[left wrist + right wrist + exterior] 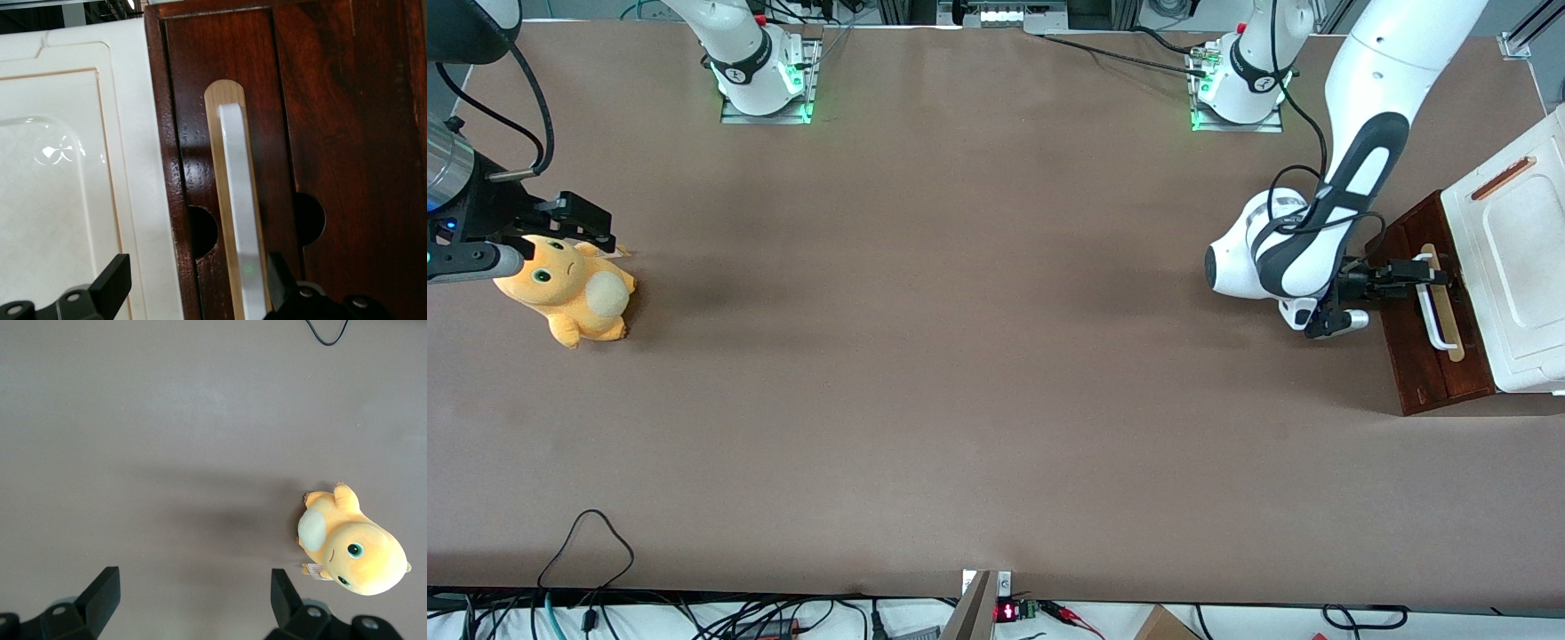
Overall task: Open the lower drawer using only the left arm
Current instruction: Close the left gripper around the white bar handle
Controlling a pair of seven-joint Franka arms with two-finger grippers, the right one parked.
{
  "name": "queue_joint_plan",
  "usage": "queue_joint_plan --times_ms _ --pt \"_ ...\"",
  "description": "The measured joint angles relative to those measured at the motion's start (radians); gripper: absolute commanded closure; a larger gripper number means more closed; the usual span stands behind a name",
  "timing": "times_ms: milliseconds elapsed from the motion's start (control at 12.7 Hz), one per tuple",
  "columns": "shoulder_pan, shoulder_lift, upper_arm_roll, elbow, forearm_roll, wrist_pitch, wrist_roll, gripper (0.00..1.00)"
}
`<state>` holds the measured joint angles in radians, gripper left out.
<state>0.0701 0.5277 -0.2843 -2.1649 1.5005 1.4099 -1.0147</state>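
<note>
The lower drawer (1436, 324) sits at about three o'clock in my front view, at the working arm's end of the worktop (960, 356), its dark red-brown front facing left toward the middle of the worktop, under the white cabinet top (1516, 258); it looks only slightly out, if at all, though I cannot judge that for sure. Its white bar handle (239, 213) lies on a tan strip (220, 107). My gripper (1430, 274) is right over that handle with its fingers (110, 283) spread wide, one over the white cabinet top and the other just beside the bar, so nothing is clamped yet. I judge this to be the approach-to-grasp step: next I need to centre the bar between the fingers, close, then pull straight away from the cabinet. The brown worktop is otherwise bare apart from an orange plush toy (569, 298) at nine o'clock, well apart; cables (587, 542) trail along the six o'clock edge.
</note>
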Motion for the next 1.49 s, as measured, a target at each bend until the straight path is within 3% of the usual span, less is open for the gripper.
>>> queue_joint_plan --times_ms 314,943,1021,1100,1493 --pt "0.022 0.036 0.000 0.016 0.036 -0.010 -0.024 0.25" --pt "0.040 0.082 -0.003 0.057 0.073 -0.010 -0.026 0.35" --pt "0.047 0.087 -0.003 0.059 0.084 -0.010 -0.027 0.38" --pt "0.052 0.091 -0.003 0.062 0.089 -0.009 -0.028 0.54" --pt "0.055 0.105 -0.004 0.071 0.090 -0.009 -0.030 0.55"
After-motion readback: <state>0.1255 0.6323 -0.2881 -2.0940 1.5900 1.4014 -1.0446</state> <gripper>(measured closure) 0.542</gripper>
